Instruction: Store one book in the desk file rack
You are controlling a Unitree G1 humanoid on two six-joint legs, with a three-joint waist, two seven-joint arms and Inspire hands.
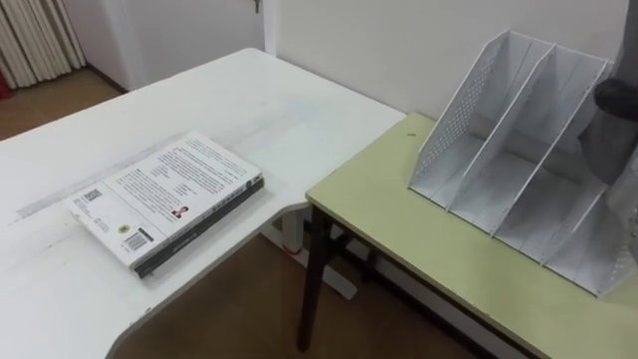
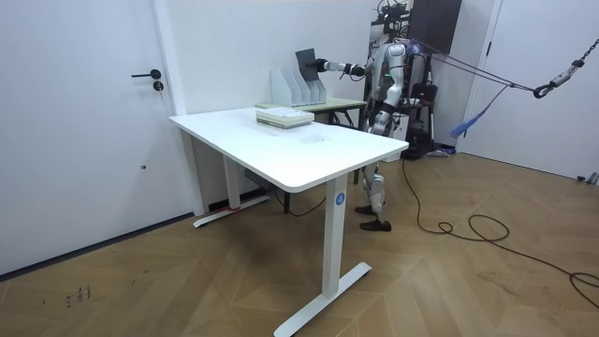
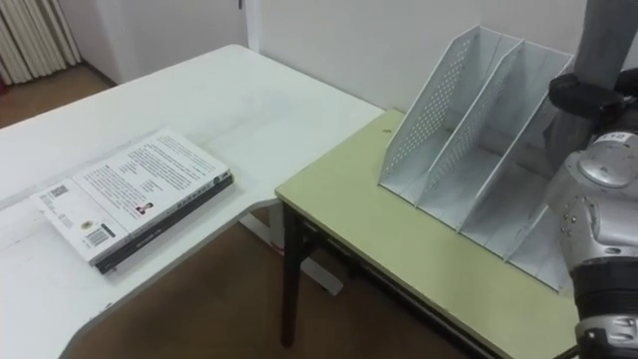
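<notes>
Our right hand (image 3: 586,98) had its fingers curled round a dark book (image 3: 610,40), holding it upright above the right end of the rack (image 3: 469,150) on the green table (image 3: 399,239). We judged the book stiff, fairly light, and a little slick on its cover. A firm grip near the spine should stop it swinging. Other books (image 3: 135,204) lay on the white desk (image 3: 249,110).

White perforated file rack (image 1: 454,115) stands on the green worktop (image 1: 419,239), its slanted compartments facing up and forward. A dark book (image 3: 610,40) stands upright over the rack's right end, gripped by the right hand (image 3: 588,95); hard to say whether its lower edge is inside a compartment. A white-covered book (image 1: 164,189) lies flat on a darker book (image 1: 204,231) on the white worktop (image 1: 299,120), well apart from the rack.
</notes>
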